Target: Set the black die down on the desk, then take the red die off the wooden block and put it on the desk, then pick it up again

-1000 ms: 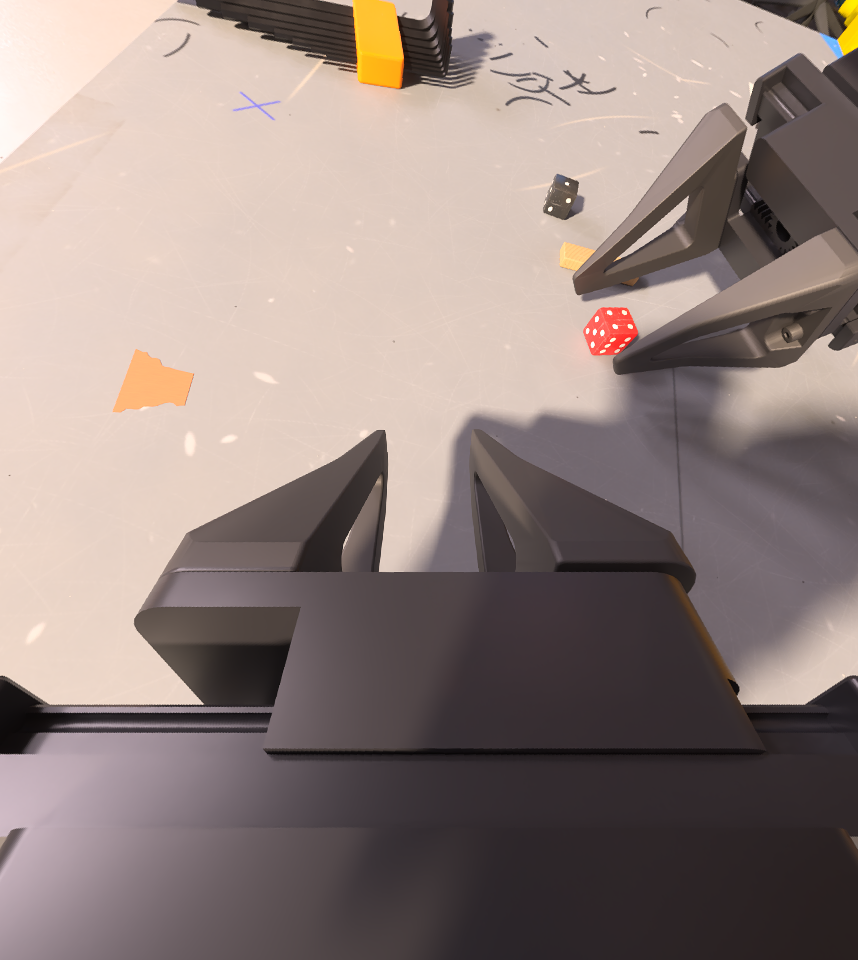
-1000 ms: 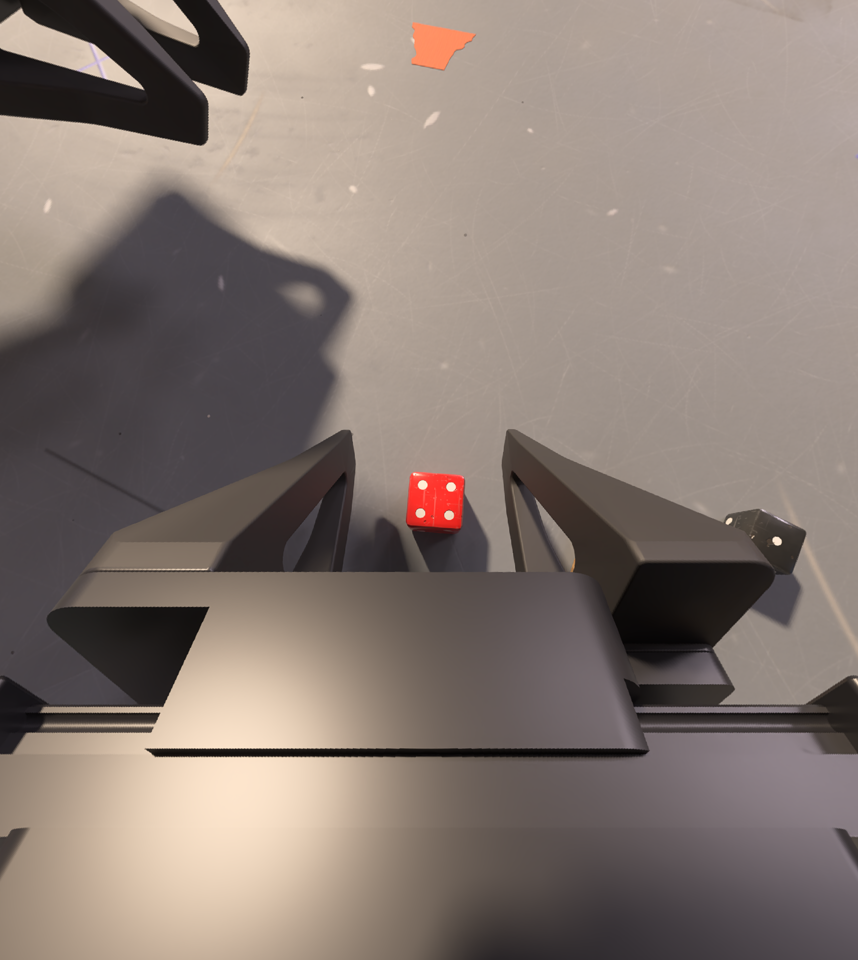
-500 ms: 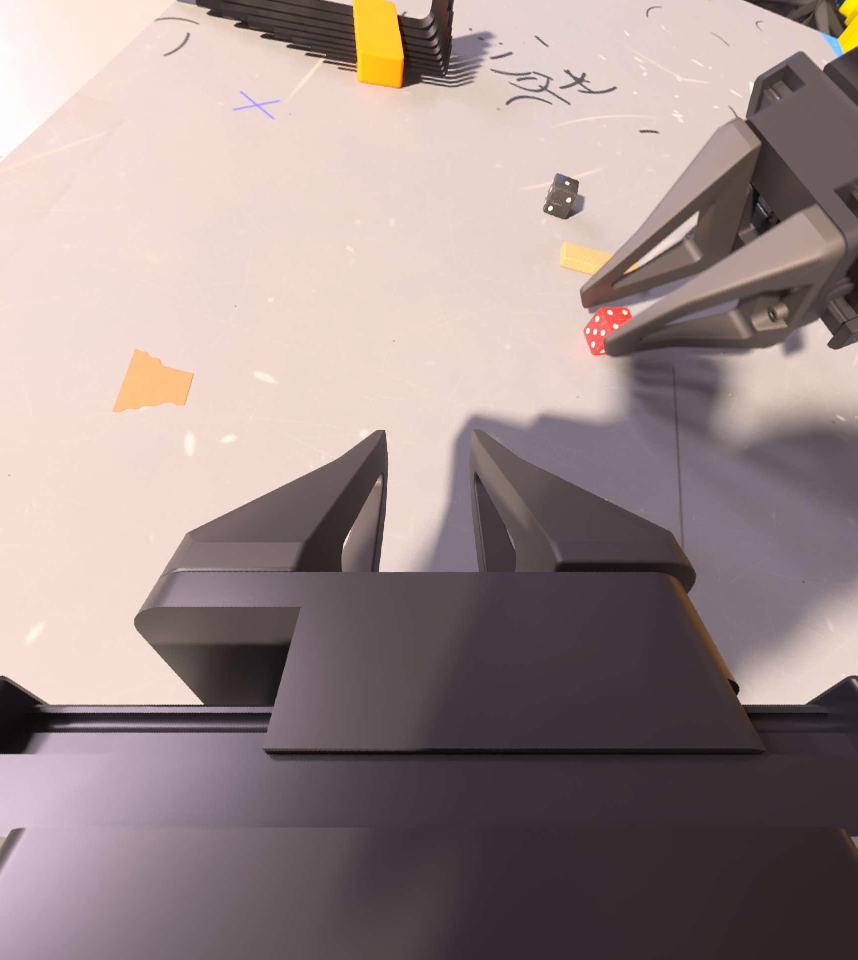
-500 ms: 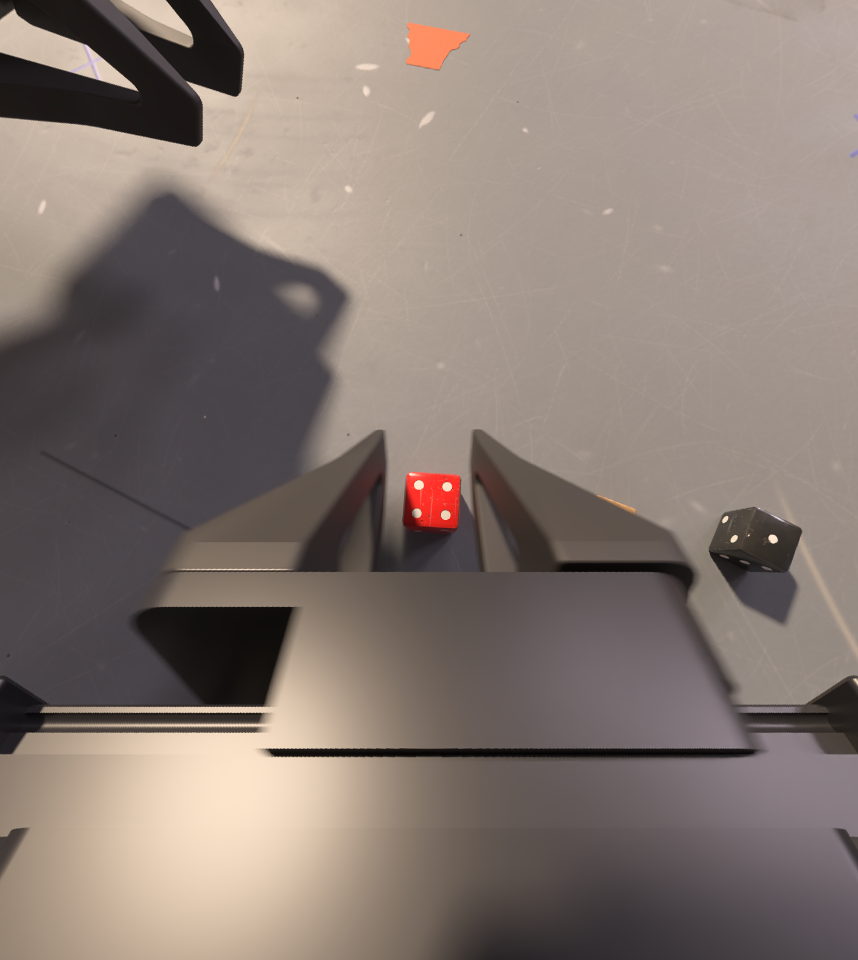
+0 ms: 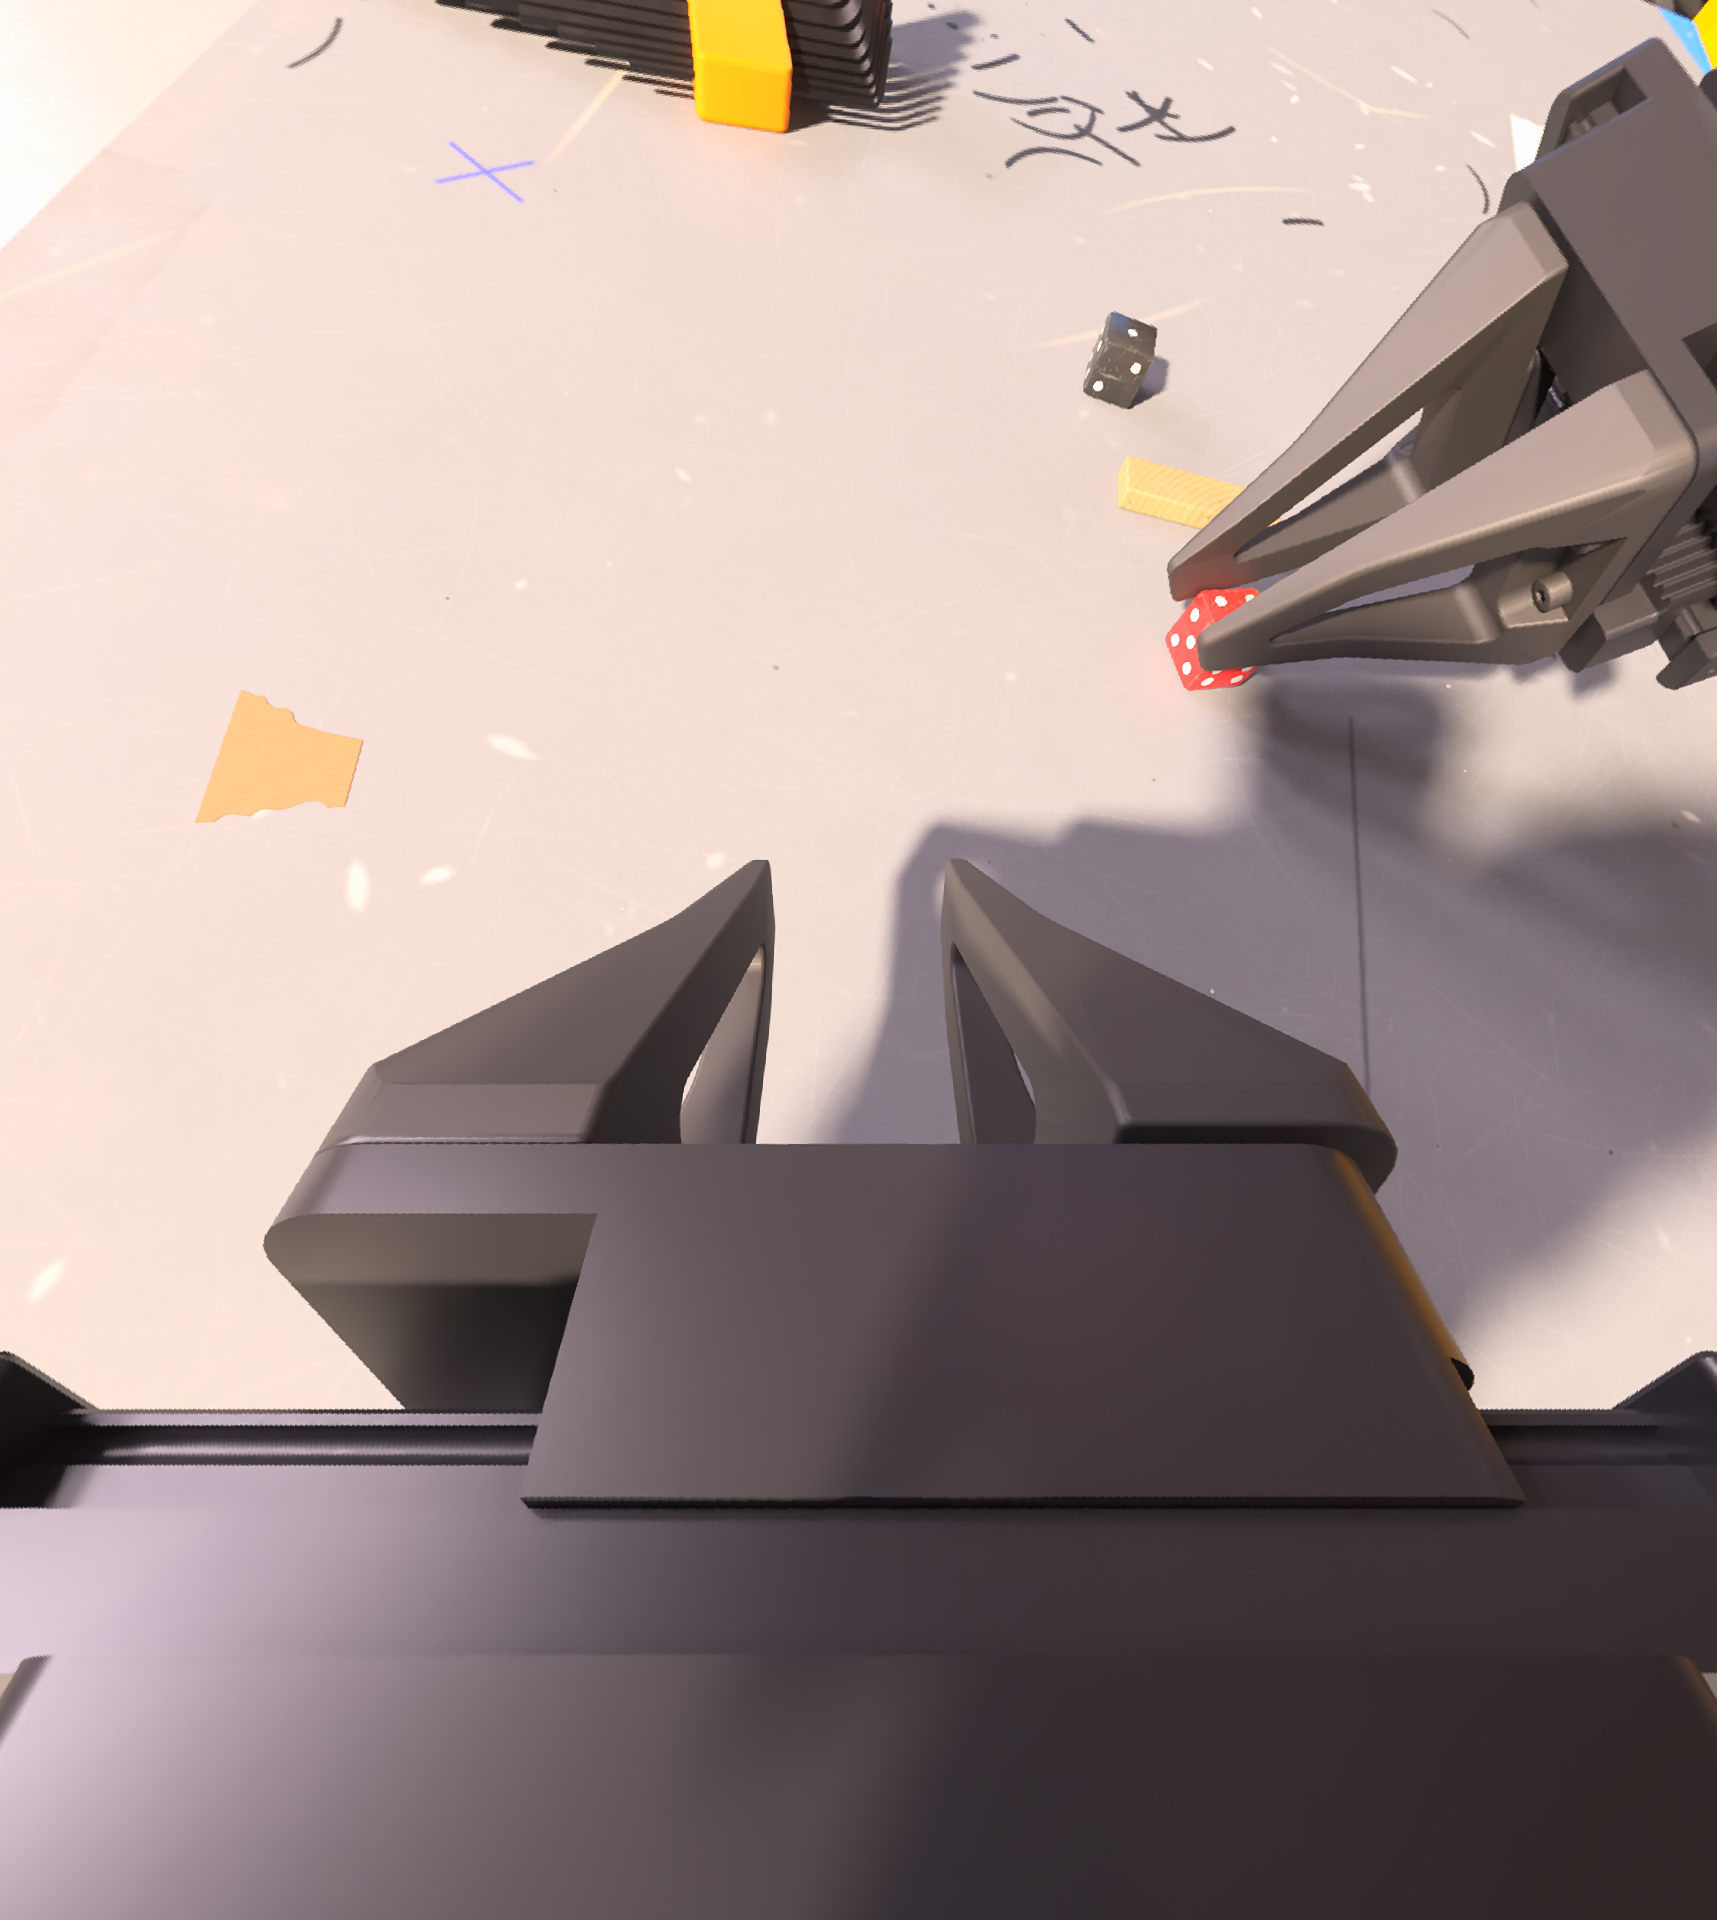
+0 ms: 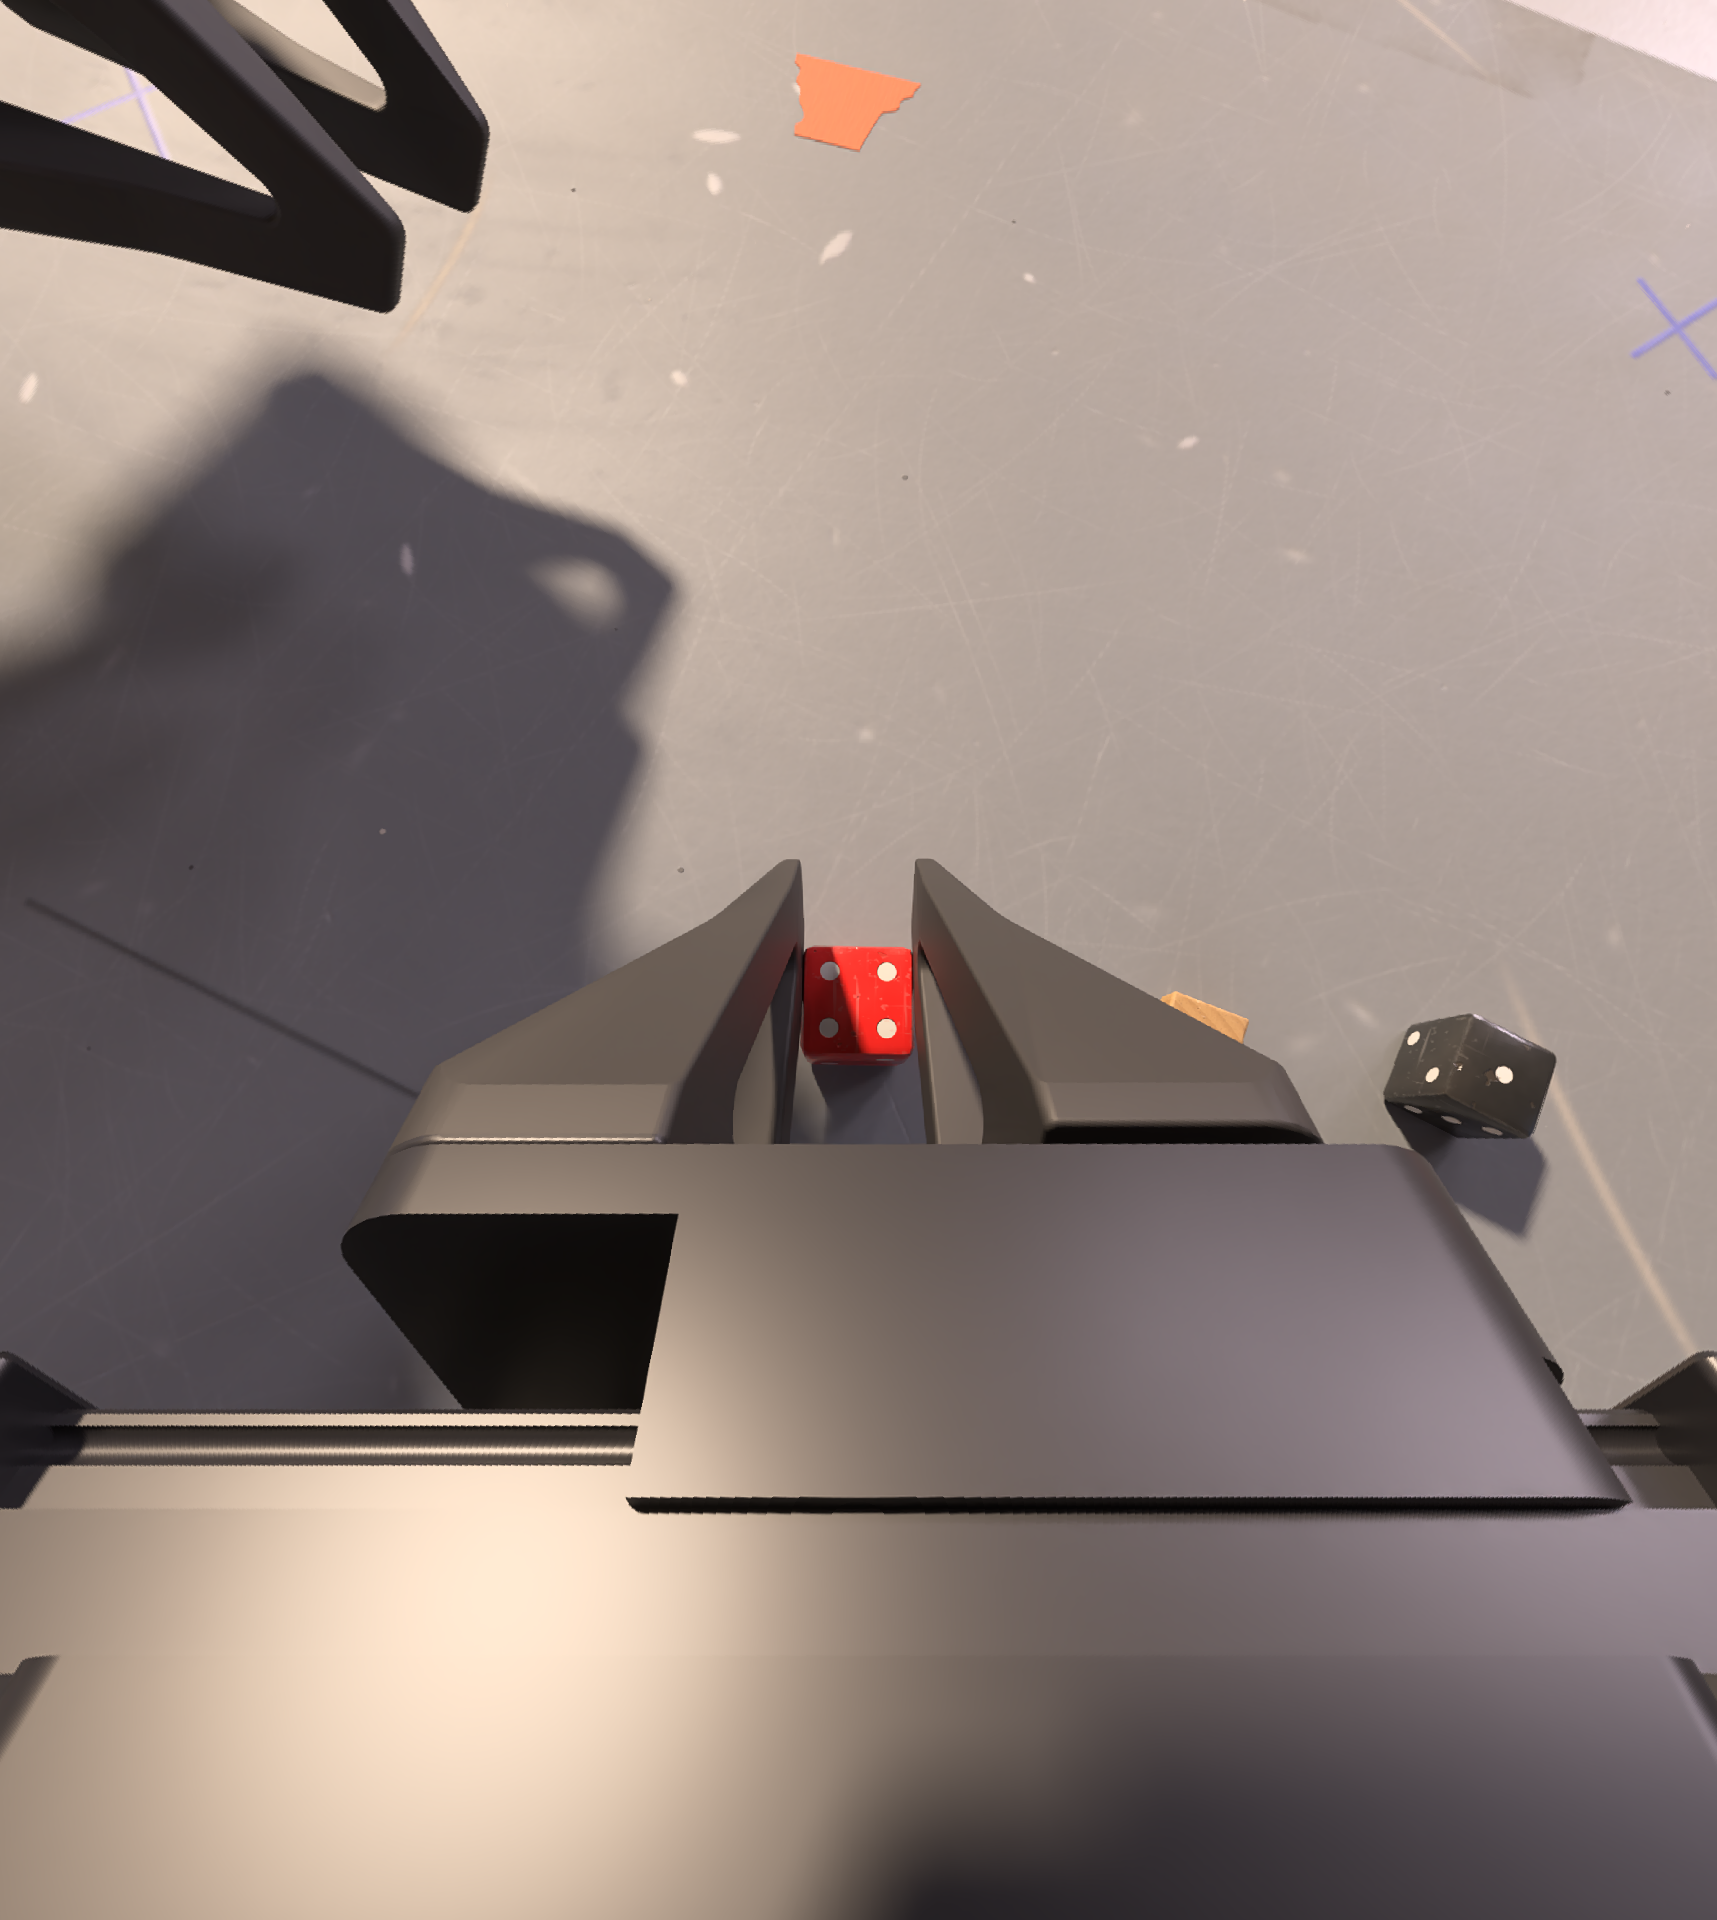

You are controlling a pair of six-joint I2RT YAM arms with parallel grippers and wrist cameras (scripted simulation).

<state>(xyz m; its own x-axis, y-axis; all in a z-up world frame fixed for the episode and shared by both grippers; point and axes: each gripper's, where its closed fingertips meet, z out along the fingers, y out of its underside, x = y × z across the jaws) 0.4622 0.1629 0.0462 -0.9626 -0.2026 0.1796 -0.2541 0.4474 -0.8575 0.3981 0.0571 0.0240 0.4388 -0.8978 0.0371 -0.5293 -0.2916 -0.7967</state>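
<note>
Left pincer [image 5: 856, 883], slightly parted and empty, hangs over bare counter [image 5: 625, 468]. Right pincer [image 6: 857, 883], wide a second ago, now clamps the red die [image 6: 856, 1003]; black die [image 6: 1469, 1075] lies nearby, well clear.

Scratched matt desk [image 6: 1249, 623]; glossy red die [image 6: 856, 1003]; wood-grained block [image 5: 1171, 488]

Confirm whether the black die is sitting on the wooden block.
No: the black die rests on the desk, apart from the wooden block.

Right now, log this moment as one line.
right gripper: shut on red die | left gripper: empty, slightly open | black die: on desk
</note>
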